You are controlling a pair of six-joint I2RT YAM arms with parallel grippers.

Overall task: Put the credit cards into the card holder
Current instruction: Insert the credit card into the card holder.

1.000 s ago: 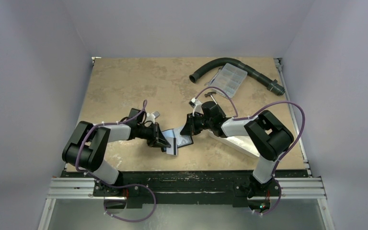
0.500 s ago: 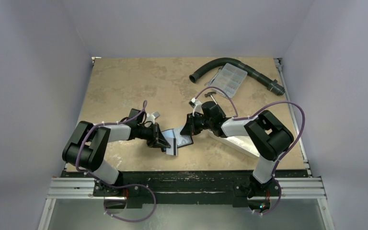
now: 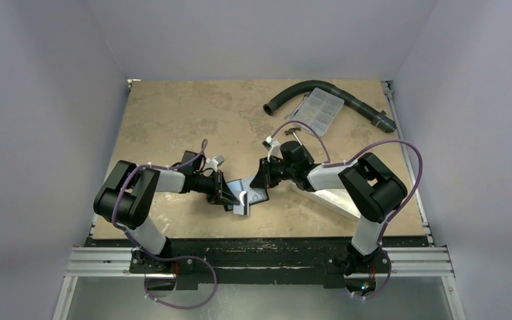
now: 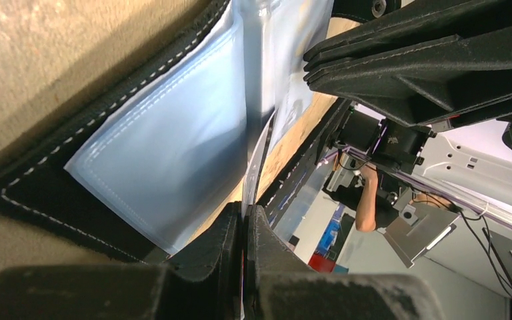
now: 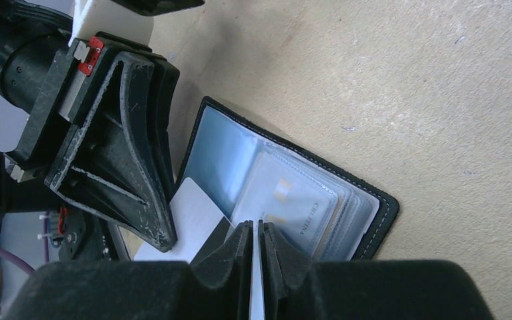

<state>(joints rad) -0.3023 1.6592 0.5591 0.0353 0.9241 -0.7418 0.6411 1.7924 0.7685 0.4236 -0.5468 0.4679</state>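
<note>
The card (image 5: 188, 220) faces the open holder (image 5: 220, 153)
Your left gripper (image 4: 245, 217) pinches the card, just left of the holder near the worktop's (image 3: 173, 120) near edge; your right gripper (image 5: 257, 230) is closed on a clear sleeve (image 4: 287, 53).

Walls (image 3: 253, 40): pale lavender-grey, plain, closing three sides.
Desk (image 3: 173, 120): tan, mottled stone pattern.
Light: even, soft shadows.

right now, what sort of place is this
Probably a robotics lab test cell: a left arm and right arm bolted to a metal rail, plain pale walls boxing in the table, and props like a black hose.
</note>
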